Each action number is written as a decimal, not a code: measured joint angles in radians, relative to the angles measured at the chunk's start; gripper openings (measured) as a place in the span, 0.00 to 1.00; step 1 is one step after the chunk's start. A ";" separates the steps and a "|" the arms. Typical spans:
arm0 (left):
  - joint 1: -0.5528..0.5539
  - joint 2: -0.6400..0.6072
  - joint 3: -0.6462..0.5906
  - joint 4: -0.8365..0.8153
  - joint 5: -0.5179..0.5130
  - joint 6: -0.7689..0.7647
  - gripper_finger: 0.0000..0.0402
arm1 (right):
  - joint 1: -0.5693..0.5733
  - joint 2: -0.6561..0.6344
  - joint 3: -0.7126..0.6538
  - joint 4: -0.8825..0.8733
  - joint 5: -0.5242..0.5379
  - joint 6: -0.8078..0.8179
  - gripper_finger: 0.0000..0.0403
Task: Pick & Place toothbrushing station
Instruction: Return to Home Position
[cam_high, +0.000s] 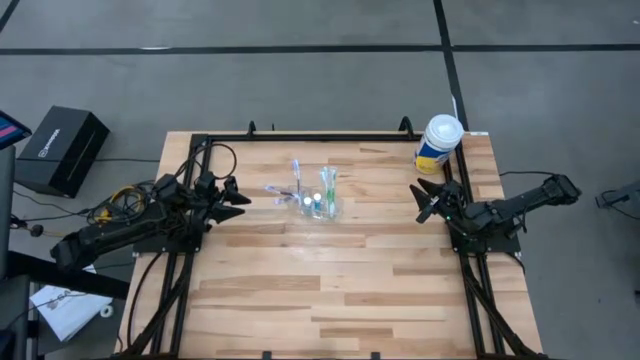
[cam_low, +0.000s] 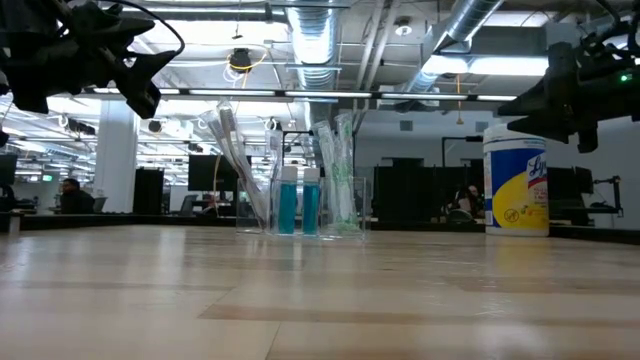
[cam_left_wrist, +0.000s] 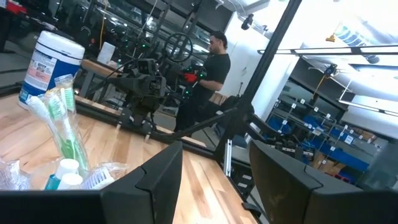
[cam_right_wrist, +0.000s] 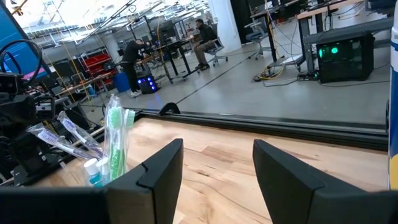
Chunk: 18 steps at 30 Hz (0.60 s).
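A small clear plastic cup (cam_high: 318, 204) stands upright on the wooden table (cam_high: 330, 290), a little beyond its middle. In it stand green toothbrushes (cam_low: 343, 170), purple-white toothbrushes (cam_low: 232, 160) leaning out to the left, and two blue tubes with white caps (cam_low: 298, 205). My left gripper (cam_high: 240, 199) hovers open at the table's left side, pointing at the cup. My right gripper (cam_high: 424, 201) hovers open at the right side, also facing the cup. Nothing is between either pair of fingers.
A white-lidded yellow-and-blue canister (cam_high: 438, 143) stands at the table's far right corner, just beyond my right gripper. A black box (cam_high: 62, 148) lies on the floor off the far left. A person (cam_left_wrist: 208, 74) stands in the room beyond the table.
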 joint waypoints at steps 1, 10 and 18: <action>0.000 0.000 0.000 0.000 0.000 0.000 0.45 | 0.000 0.000 0.000 0.000 0.000 0.000 0.46; 0.000 0.000 0.000 0.000 0.000 0.000 0.45 | 0.000 0.000 0.000 0.000 0.000 0.000 0.47; 0.000 0.000 0.000 0.000 0.000 0.000 0.45 | 0.000 0.000 0.000 0.000 0.000 0.000 0.47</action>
